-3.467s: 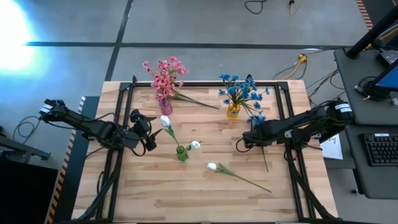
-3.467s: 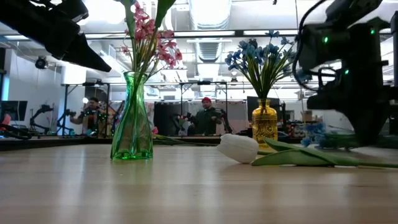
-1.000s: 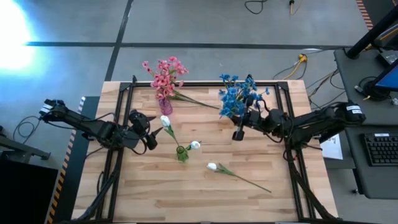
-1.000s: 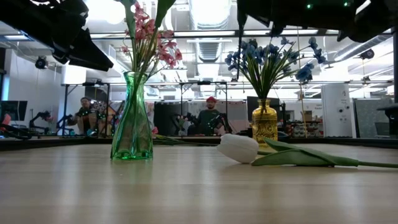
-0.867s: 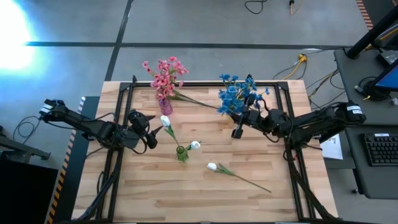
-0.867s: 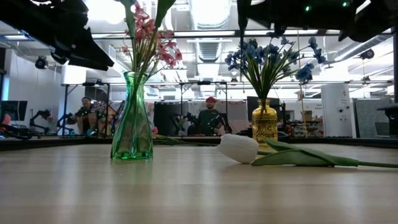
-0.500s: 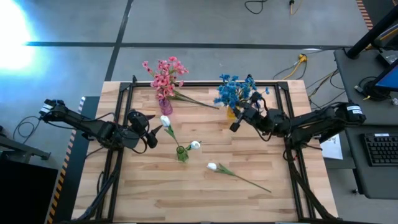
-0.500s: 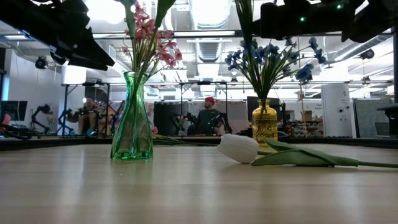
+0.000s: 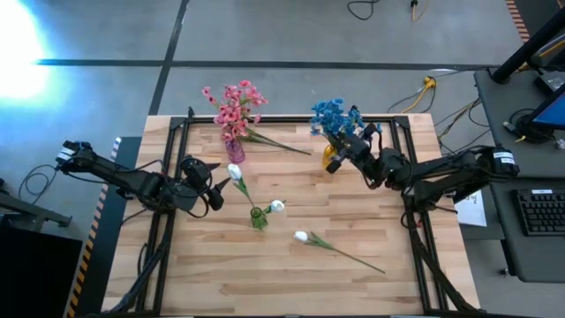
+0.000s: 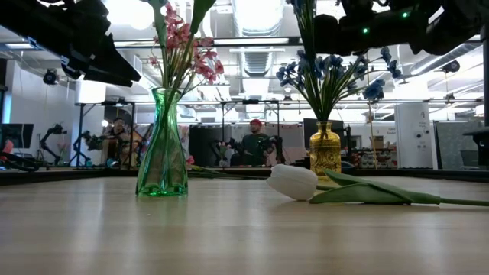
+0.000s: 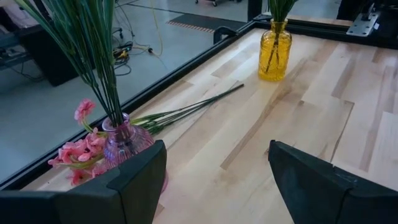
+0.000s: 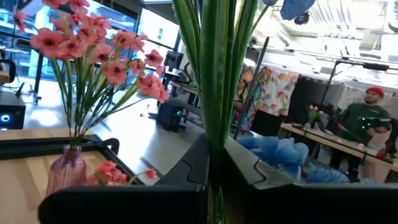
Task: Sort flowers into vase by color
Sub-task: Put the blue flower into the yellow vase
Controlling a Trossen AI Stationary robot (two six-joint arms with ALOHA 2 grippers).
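Right gripper (image 9: 339, 152) clamps the blue flowers (image 9: 332, 115) by their stems above the yellow vase (image 10: 325, 149).

near edge: bare wood along the front of the light plank table (image 9: 265, 283), plenty of room to move there
middle: small green glass vase (image 9: 258, 217) with a white tulip (image 9: 276, 206) in it, plus a loose white tulip on a long green stem (image 9: 305, 237) lying just beside it, both in the way
far left: purple glass vase of pink sprigs (image 9: 235, 150), with more pink stems (image 9: 278, 141) lying flat beside it
far right: yellow glass vase (image 11: 274, 50) crowded by blue blossoms (image 9: 334, 117) and the right gripper (image 9: 334, 159) clamped on stems
left side: left gripper (image 9: 214, 184), fingers apart, parked near another white tulip (image 9: 234, 171)
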